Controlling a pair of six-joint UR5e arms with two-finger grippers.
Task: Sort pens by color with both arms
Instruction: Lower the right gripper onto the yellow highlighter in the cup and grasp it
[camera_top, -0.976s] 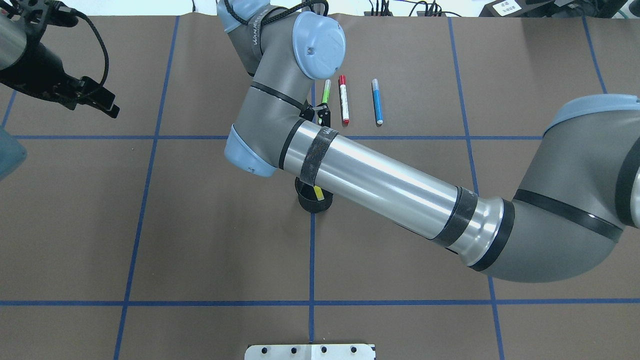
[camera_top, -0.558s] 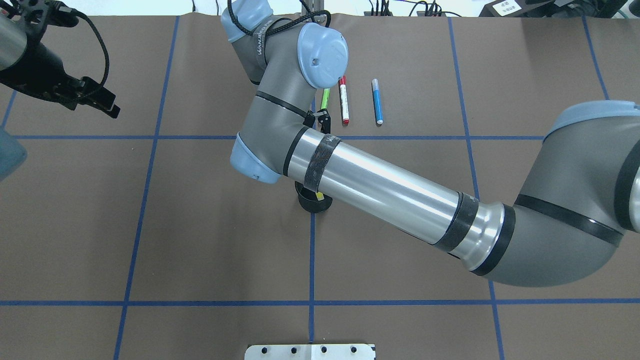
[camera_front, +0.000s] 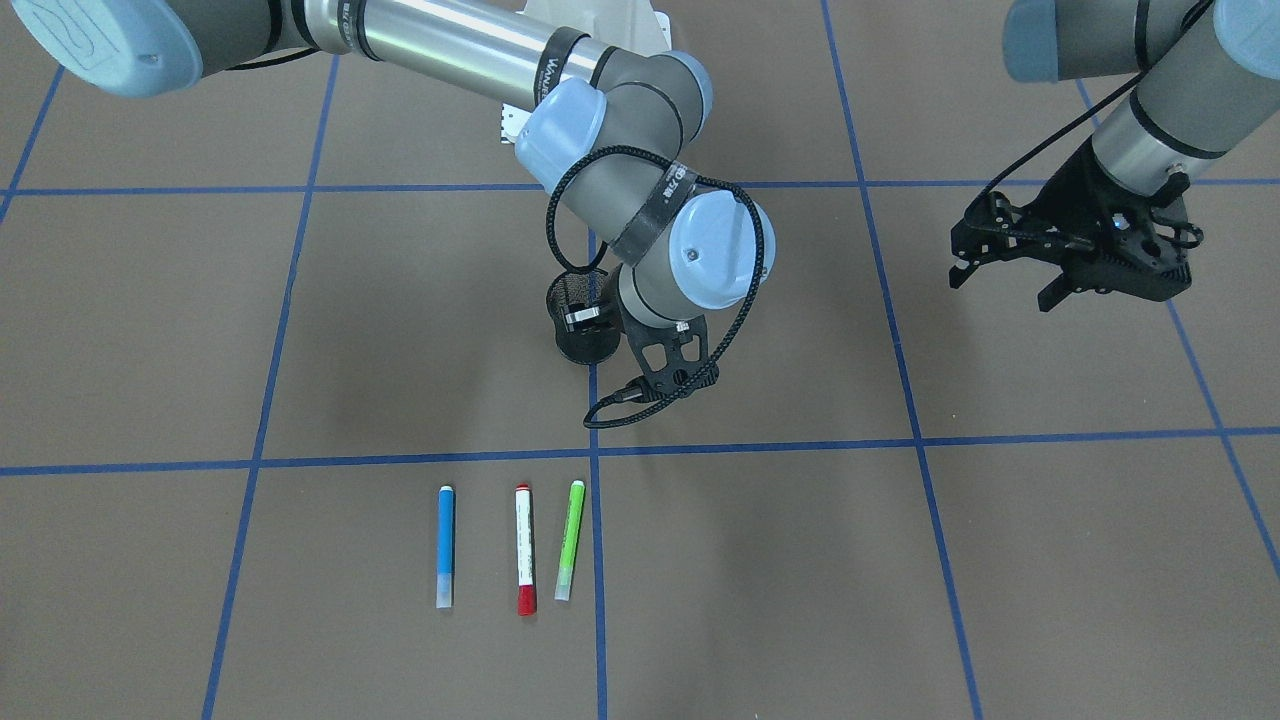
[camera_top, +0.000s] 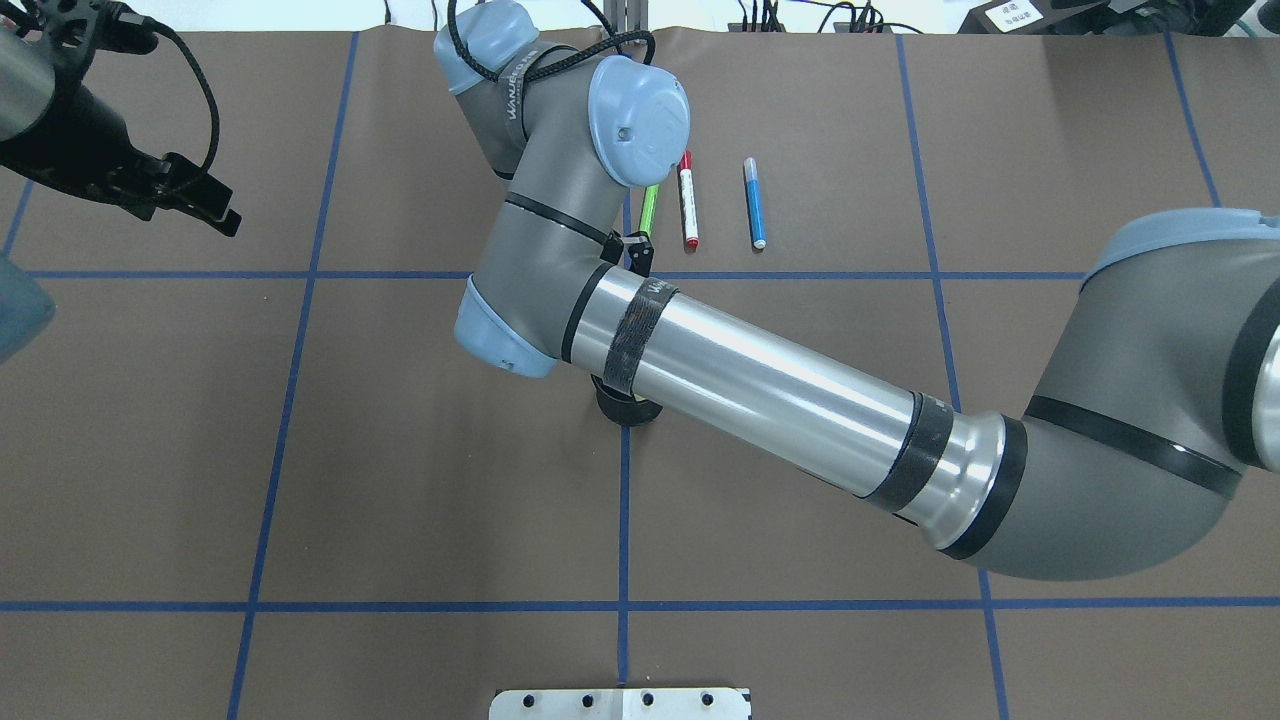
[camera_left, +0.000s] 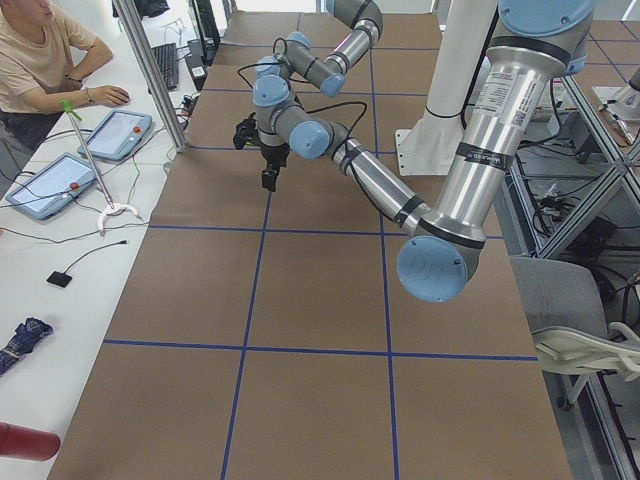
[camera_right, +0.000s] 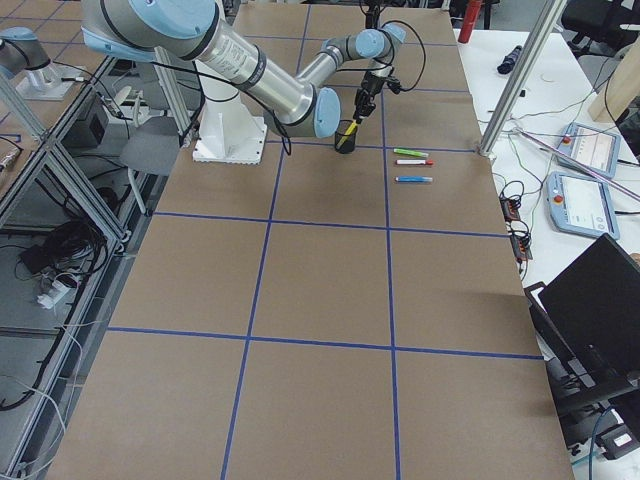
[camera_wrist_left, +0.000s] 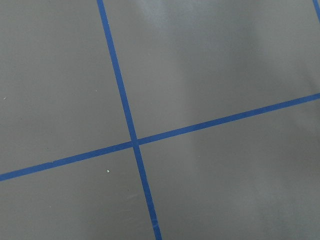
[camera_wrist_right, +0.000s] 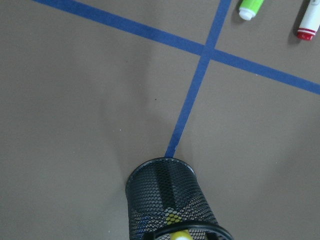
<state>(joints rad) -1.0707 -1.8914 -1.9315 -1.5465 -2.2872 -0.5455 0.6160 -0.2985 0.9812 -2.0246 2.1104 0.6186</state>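
Three pens lie side by side on the brown mat: blue (camera_front: 445, 545), white with a red cap (camera_front: 524, 550) and green (camera_front: 569, 540). The yellow pen (camera_wrist_right: 179, 235) stands in the black mesh cup (camera_front: 580, 340). My right gripper (camera_right: 358, 112) hangs tilted over that cup, but the wrist hides its fingers, so I cannot tell whether it is open or shut. In the overhead view the right forearm covers most of the cup (camera_top: 625, 408). Far from the pens, my left gripper (camera_front: 1000, 288) hovers open with nothing in it.
Blue tape lines divide the mat into squares. The white mounting base (camera_top: 620, 703) sits at the near edge. A seated person (camera_left: 40, 60) with tablets is beside the table's far side.
The right arm's wrist shifted slightly over the cup, and its forearm now covers the yellow pen tip seen earlier. The left arm has not moved.
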